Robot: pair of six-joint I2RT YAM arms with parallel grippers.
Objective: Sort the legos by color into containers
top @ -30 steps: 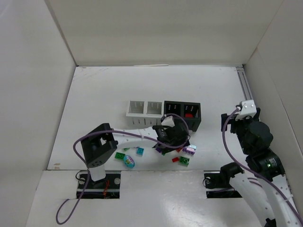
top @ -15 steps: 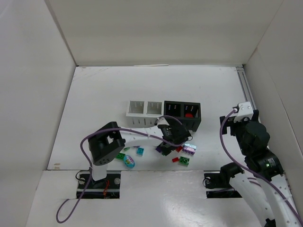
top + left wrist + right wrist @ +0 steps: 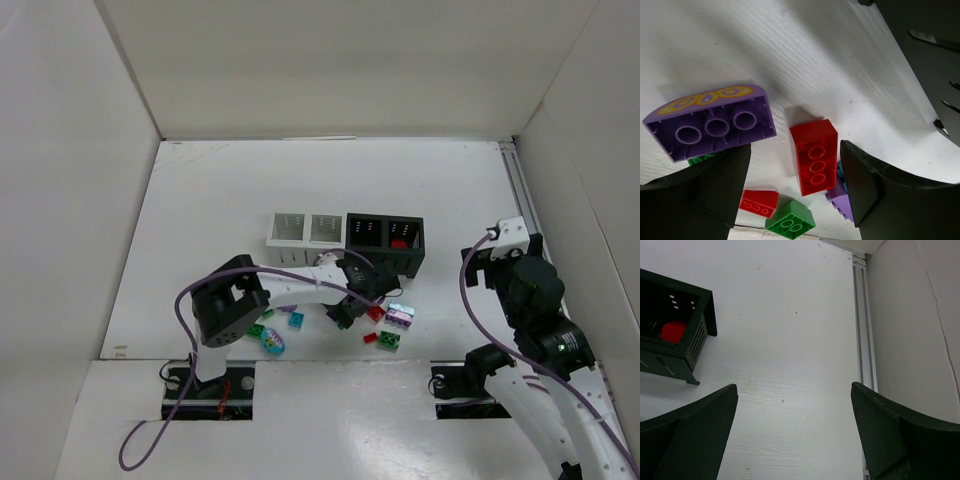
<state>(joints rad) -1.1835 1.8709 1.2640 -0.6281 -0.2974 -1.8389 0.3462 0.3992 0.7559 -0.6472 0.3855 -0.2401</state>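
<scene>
Starting leftmost in the top view, a green brick (image 3: 256, 330), a teal oval piece (image 3: 272, 343) and a teal brick (image 3: 296, 319) lay loose on the table (image 3: 200, 220), unsorted. The white container (image 3: 305, 230) stood behind them. The left gripper (image 3: 795, 150) sat low over the pile, fingers spread wide, pinching nothing. The purple rounded piece (image 3: 710, 122) lay just beside its left finger, hollow side to the camera; contact unclear. The red brick (image 3: 814, 156) lay in the gap, so the jaws likely straddled it for a grab. The black container (image 3: 385, 245) already held one red piece (image 3: 672, 332), probably the red bin. The right gripper (image 3: 795, 405) hovered well apart, spread and empty, probably parked out of the way.
</scene>
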